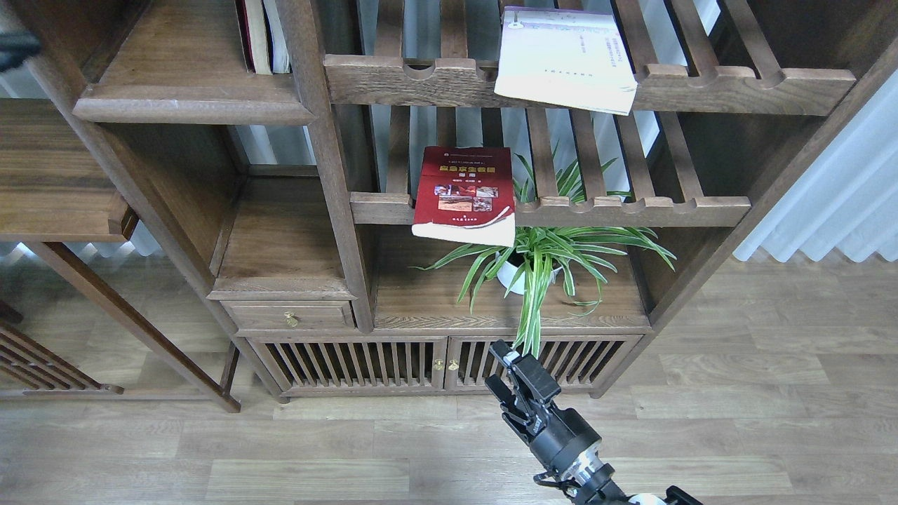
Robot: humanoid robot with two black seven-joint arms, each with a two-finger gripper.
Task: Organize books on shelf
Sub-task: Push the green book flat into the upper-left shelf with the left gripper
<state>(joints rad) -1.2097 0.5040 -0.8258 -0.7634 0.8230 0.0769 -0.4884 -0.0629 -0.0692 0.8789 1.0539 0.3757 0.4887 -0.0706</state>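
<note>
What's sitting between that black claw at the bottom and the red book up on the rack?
In the head view, a potted spider plant lies between the right tool and the red book; its leaves hang down toward the tool.

Top edge crops the upright books and white-lavender book — left gripper barely seen.

Red book and white book on slatted racks

head view; looks forward, downward
</note>
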